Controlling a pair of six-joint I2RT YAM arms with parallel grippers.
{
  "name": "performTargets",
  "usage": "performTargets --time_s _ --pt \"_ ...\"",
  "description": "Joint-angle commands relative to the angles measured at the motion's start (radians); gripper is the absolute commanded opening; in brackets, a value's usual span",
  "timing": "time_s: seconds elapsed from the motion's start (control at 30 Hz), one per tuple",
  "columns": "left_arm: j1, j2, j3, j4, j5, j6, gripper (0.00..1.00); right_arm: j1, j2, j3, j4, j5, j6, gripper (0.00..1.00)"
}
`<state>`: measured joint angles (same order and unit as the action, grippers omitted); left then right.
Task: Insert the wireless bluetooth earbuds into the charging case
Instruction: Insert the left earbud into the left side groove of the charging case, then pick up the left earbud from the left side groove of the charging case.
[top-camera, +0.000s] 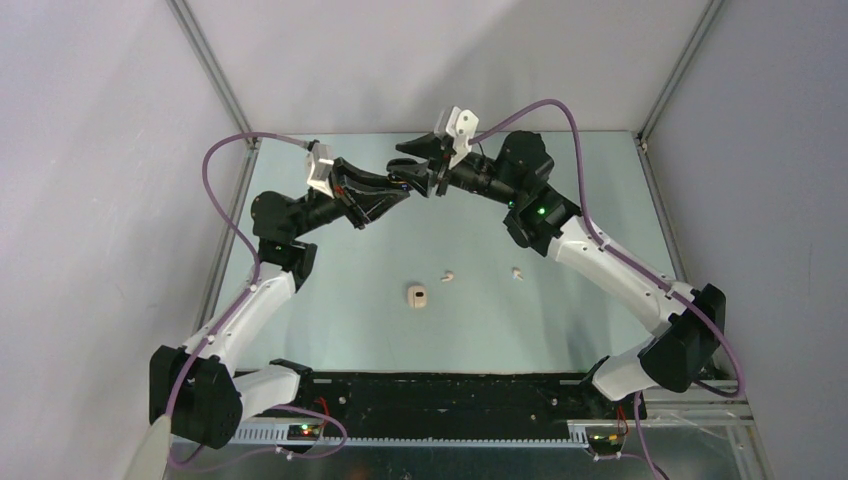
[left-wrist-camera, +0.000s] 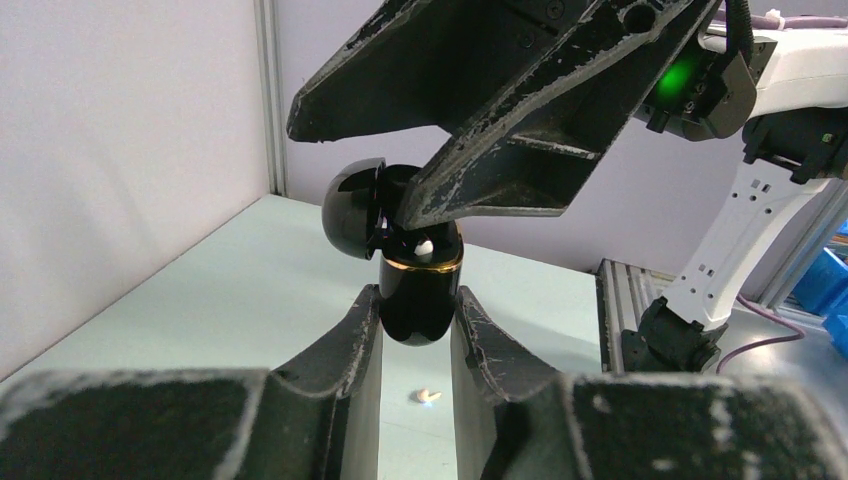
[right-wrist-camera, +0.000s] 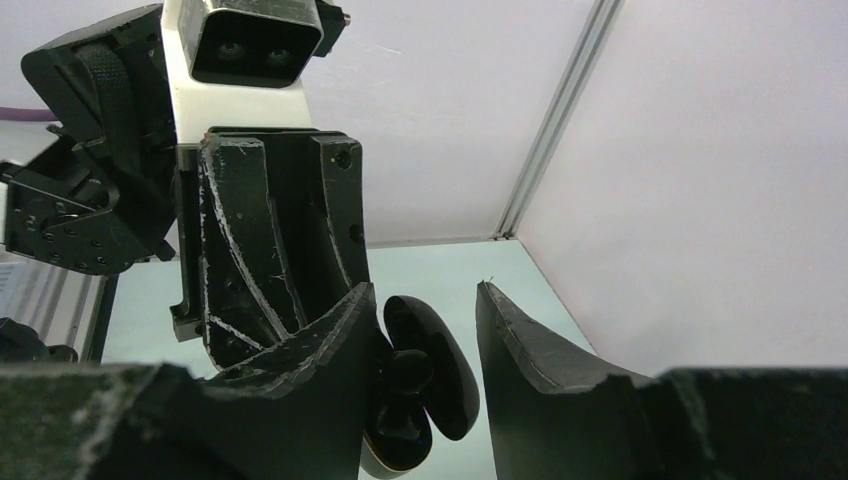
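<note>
Glossy black pebble-shaped charging case (left-wrist-camera: 422, 285) clamped in the left gripper (left-wrist-camera: 417, 322), lid open, right gripper (right-wrist-camera: 425, 293) with jaws parted around the lid

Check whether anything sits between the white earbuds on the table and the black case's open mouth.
Yes. The right gripper straddles the open lid, one finger right at the mouth of the black case, which the left gripper holds in the air. The two white earbuds lie on the table below, uncovered.
</note>
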<state>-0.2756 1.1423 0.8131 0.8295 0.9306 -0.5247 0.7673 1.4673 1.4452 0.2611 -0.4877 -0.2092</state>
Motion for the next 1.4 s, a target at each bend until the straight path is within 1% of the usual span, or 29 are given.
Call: performTargets --time_s 0.0,0.13,0.2,0.33,0.4,0.57,0.63,0.7,0.73,0.77,0.83,1.0,1.13,1.23,1.37 --pt "0.000 -0.032 0.000 0.043 -0.008 -0.008 0.00 0.002 0.006 0.050 -0.004 -0.023 0.015 0.46" --pt "0.001 -0.033 -0.008 0.036 -0.025 -0.007 0.00 0.006 0.004 0.053 0.001 -0.014 0.014 0.46" --pt "0.000 -0.033 -0.011 0.027 -0.033 0.001 0.00 0.002 0.007 0.080 0.000 -0.004 0.047 0.46" --pt "0.001 -0.032 -0.023 0.010 -0.033 0.040 0.00 -0.040 0.013 0.207 -0.079 -0.009 0.178 0.49" --pt "0.002 -0.029 -0.028 0.008 -0.018 0.053 0.00 -0.069 0.006 0.229 -0.134 -0.029 0.252 0.50" --pt "0.001 -0.011 -0.026 0.007 0.010 0.084 0.00 -0.128 -0.071 0.139 -0.243 -0.095 0.246 0.49" --pt "0.000 -0.006 -0.028 0.008 0.016 0.091 0.00 -0.142 -0.090 0.093 -0.303 -0.117 0.231 0.46" --pt "0.001 -0.002 -0.025 0.008 0.019 0.091 0.00 -0.141 -0.096 0.086 -0.385 -0.117 0.198 0.39" --pt "0.000 0.001 -0.025 0.008 0.019 0.093 0.00 -0.139 -0.098 0.084 -0.399 -0.126 0.172 0.34" --pt "0.001 0.002 -0.023 0.007 0.019 0.096 0.00 -0.137 -0.099 0.077 -0.416 -0.132 0.156 0.31" --pt "0.000 0.005 -0.021 0.004 0.018 0.104 0.00 -0.129 -0.101 0.071 -0.426 -0.145 0.146 0.28" --pt "-0.001 0.001 -0.024 -0.024 -0.009 0.131 0.00 -0.107 -0.075 0.100 -0.457 -0.162 0.177 0.28" --pt "-0.001 -0.004 -0.030 -0.036 -0.025 0.145 0.00 -0.092 -0.049 0.149 -0.495 -0.150 0.224 0.31" --pt "-0.001 -0.006 -0.039 -0.044 -0.034 0.158 0.00 -0.082 -0.036 0.170 -0.507 -0.133 0.225 0.37" --pt "-0.004 -0.006 -0.042 -0.048 -0.039 0.167 0.00 -0.075 0.006 0.232 -0.555 -0.113 0.230 0.39"
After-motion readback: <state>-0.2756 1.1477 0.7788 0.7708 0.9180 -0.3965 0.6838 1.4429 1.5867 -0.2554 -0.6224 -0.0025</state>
